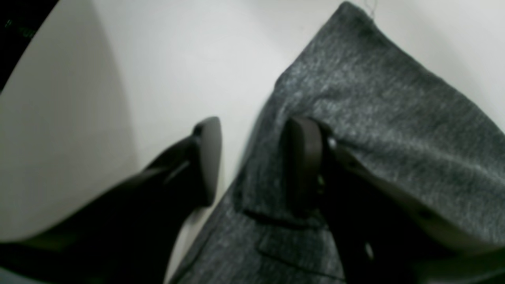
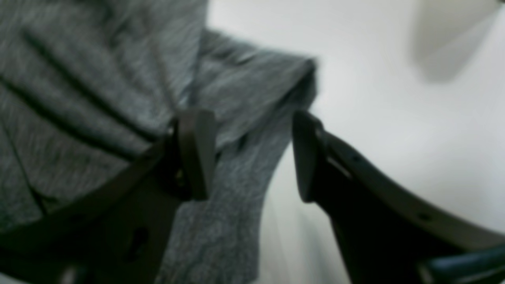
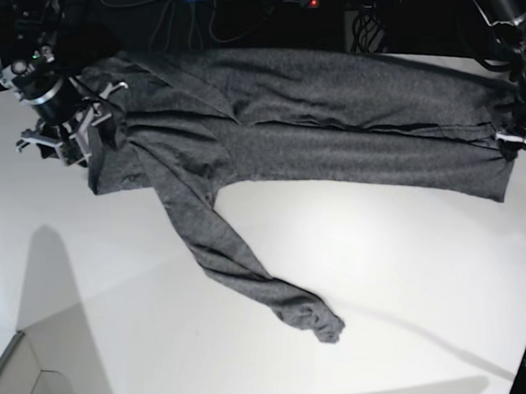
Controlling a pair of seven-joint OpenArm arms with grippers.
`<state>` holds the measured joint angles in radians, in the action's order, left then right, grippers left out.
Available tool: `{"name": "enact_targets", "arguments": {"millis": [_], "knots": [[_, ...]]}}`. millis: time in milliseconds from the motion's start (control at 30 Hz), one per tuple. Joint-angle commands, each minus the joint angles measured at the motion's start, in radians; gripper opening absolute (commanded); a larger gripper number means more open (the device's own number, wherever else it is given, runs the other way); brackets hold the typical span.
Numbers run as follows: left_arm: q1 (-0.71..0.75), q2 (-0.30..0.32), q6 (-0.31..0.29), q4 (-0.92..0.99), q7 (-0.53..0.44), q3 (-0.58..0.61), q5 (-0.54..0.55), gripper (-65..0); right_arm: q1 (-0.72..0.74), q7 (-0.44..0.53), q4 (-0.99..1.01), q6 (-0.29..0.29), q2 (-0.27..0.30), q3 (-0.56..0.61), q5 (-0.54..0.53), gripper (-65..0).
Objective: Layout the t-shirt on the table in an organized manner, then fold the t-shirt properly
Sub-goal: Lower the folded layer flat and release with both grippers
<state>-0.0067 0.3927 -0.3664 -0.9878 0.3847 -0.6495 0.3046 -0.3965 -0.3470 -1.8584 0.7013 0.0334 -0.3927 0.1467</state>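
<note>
At the upper left of the base view the right gripper [image 3: 66, 140] stands with jaws apart, holding nothing. The t-shirt [image 3: 331, 126] stretches across the table [image 3: 391, 287]. At right, the left gripper [image 3: 516, 142] is likewise apart.

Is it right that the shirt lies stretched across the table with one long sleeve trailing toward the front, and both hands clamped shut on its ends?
Not quite: the left hand and right hand stand open, as both wrist views show. The shirt does lie stretched across the table, one sleeve trailing forward.
</note>
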Motion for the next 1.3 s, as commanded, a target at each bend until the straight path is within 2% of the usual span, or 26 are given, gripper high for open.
{"name": "enact_targets", "arguments": {"millis": [0, 100, 267, 500, 667, 767, 867, 1200, 1267], "knots": [[-0.005, 0.013, 0.002, -0.007, 0.020, -0.003, -0.006, -37.9, 0.001, 0.024, -0.028, -0.003, 0.003, -0.002, -0.019, -30.3], [-0.005, 0.013, 0.002, -0.015, 0.020, -0.003, -0.006, -37.8, 0.024, 0.024, -0.037, -0.003, 0.000, -0.002, -0.019, -29.4], [-0.006, 0.013, 0.002, -0.016, 0.020, -0.003, -0.006, -37.5, 0.066, 0.022, -0.040, -0.003, -0.040, 0.002, -0.017, -29.4], [-0.008, 0.013, 0.002, -0.016, 0.018, -0.005, -0.005, -37.5, -0.020, -0.017, -0.034, -0.003, -0.086, 0.022, -0.015, -29.8], [-0.025, 0.012, 0.002, -0.016, 0.018, -0.005, -0.005, -37.5, -0.018, -0.033, 0.113, -0.003, -0.088, 0.019, -0.015, -34.8], [-0.026, 0.012, 0.002, -0.016, 0.021, -0.005, -0.005, -37.5, 0.015, -0.030, 0.207, -0.003, -0.059, 0.018, -0.015, -34.7], [-0.028, 0.012, 0.002, -0.016, 0.021, -0.005, -0.005, -37.5, 0.060, -0.030, 0.262, -0.003, -0.053, 0.015, -0.014, -34.7], [-0.025, 0.009, 0.002, -0.016, 0.023, -0.006, -0.005, -37.5, 0.258, -0.031, 0.501, -0.003, 0.049, -0.021, -0.012, -32.8], [-0.023, -0.008, 0.002, -0.016, 0.024, -0.036, -0.002, -37.5, 0.279, -0.030, 0.530, -0.003, 0.064, -0.027, -0.012, -32.8]]}}
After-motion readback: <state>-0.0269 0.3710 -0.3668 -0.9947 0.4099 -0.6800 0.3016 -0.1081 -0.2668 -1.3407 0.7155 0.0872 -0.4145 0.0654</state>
